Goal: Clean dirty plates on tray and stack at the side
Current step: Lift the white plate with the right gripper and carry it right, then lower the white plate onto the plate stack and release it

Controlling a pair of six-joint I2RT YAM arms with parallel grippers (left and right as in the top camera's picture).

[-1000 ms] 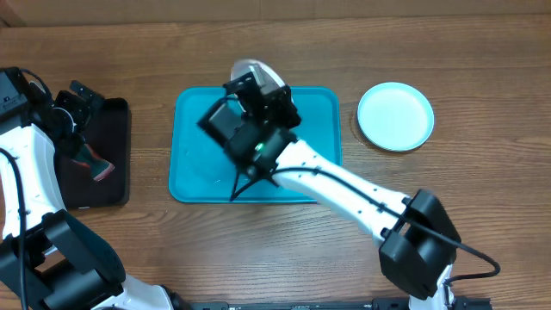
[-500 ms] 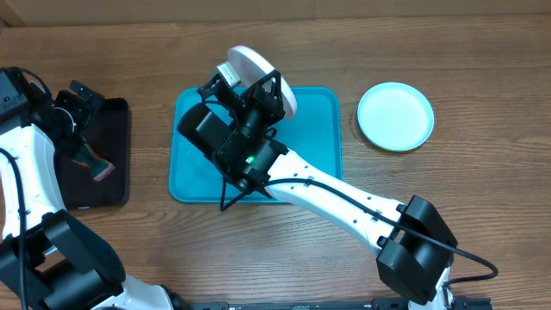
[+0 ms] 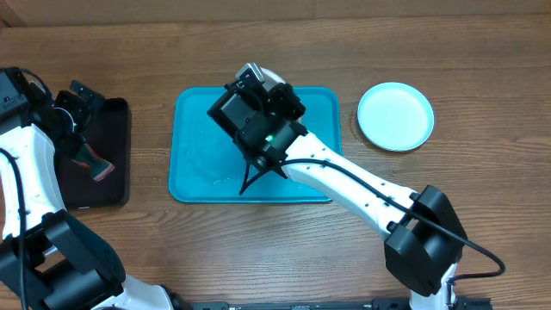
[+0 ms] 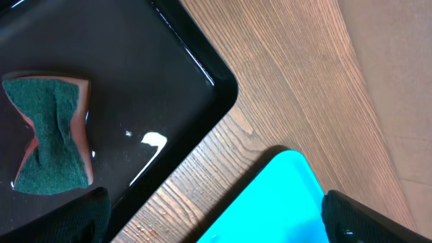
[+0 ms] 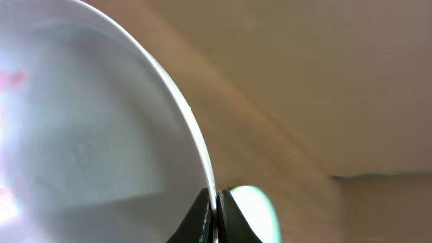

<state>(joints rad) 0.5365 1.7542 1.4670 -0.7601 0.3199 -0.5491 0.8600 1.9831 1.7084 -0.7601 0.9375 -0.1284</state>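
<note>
My right gripper (image 3: pixel 261 86) is shut on the rim of the white plate (image 5: pixel 81 121) and holds it tilted above the far edge of the turquoise tray (image 3: pixel 196 159). The plate has faint red smears at its left in the right wrist view, where the fingers (image 5: pixel 214 210) pinch its edge. From overhead only a sliver of it (image 3: pixel 269 76) shows behind the gripper. The light blue plate (image 3: pixel 395 116) lies on the table to the right of the tray and also shows in the right wrist view (image 5: pixel 255 202). My left gripper (image 3: pixel 76 99) is open and empty. The yellow-green plate is out of view.
A narrow black tray (image 3: pixel 110 164) stands left of the turquoise tray and holds a green and red sponge (image 3: pixel 90 164). The left wrist view shows the sponge (image 4: pixel 50 142), the black tray (image 4: pixel 155 88) and a corner of the turquoise tray (image 4: pixel 283 196). Water drops lie on the turquoise tray.
My right gripper swung left and raised the white plate into plain sight, then moved back right. The plate is now mostly hidden under the gripper. The left arm has not moved.
</note>
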